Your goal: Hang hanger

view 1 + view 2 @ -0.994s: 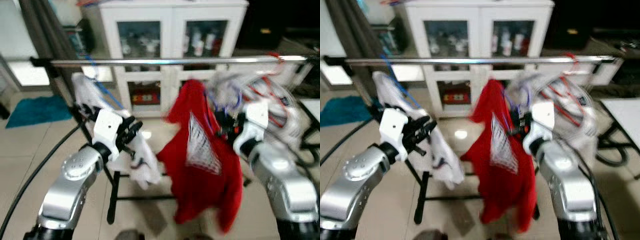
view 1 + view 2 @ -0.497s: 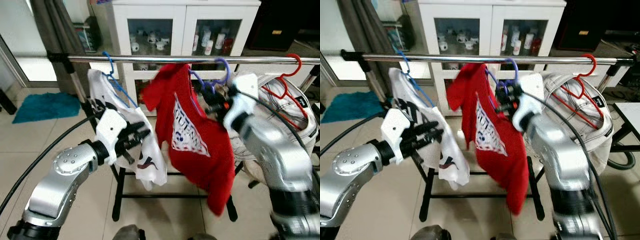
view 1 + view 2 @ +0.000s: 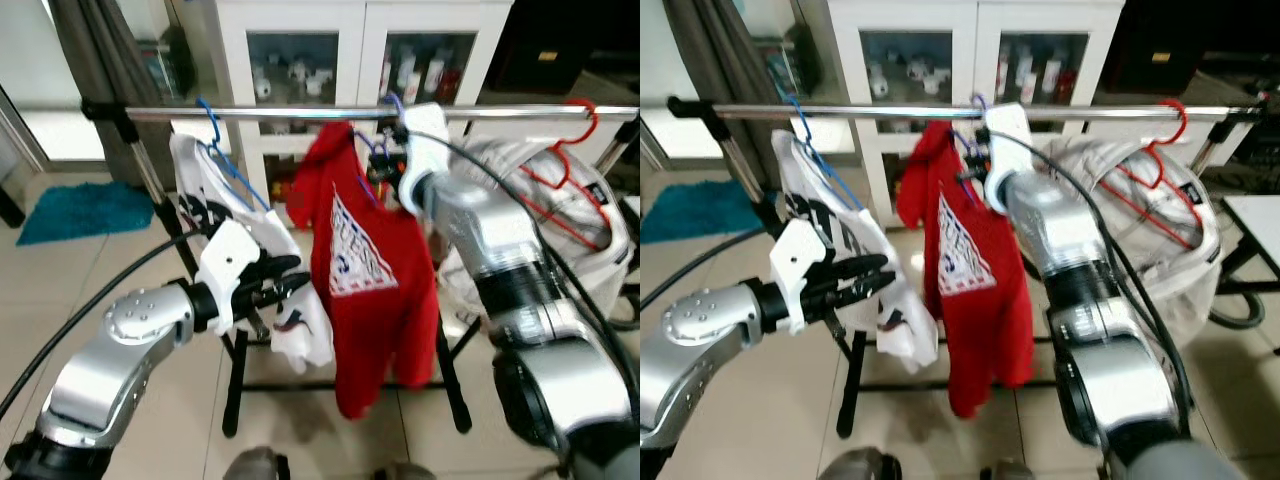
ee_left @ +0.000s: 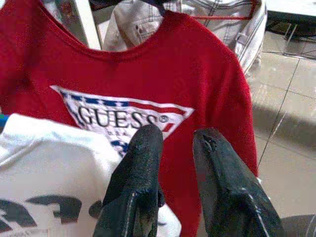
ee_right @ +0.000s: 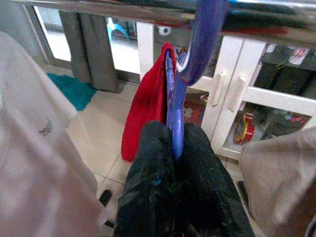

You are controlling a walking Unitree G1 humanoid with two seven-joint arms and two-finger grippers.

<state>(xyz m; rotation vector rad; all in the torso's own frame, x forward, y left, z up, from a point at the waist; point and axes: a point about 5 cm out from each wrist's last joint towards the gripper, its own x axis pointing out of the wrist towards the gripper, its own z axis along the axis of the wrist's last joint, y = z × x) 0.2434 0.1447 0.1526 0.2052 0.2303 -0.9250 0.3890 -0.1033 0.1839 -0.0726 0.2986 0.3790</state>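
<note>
Now the right gripper pinches the purple plastic hanger w/ red printed T-shirt, hook over the chrome rail to seat it. Left gripper, fingers slightly spread, holds nothing near the white T-shirt, prob. keeping clear.

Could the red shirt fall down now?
Maybe. The right gripper pinches the purple hanger, whose hook is right at the metal rail. If it lets go before the hook sits fully over, the red shirt may drop. The shirt also hangs close to the white shirt, so they might tangle.
</note>
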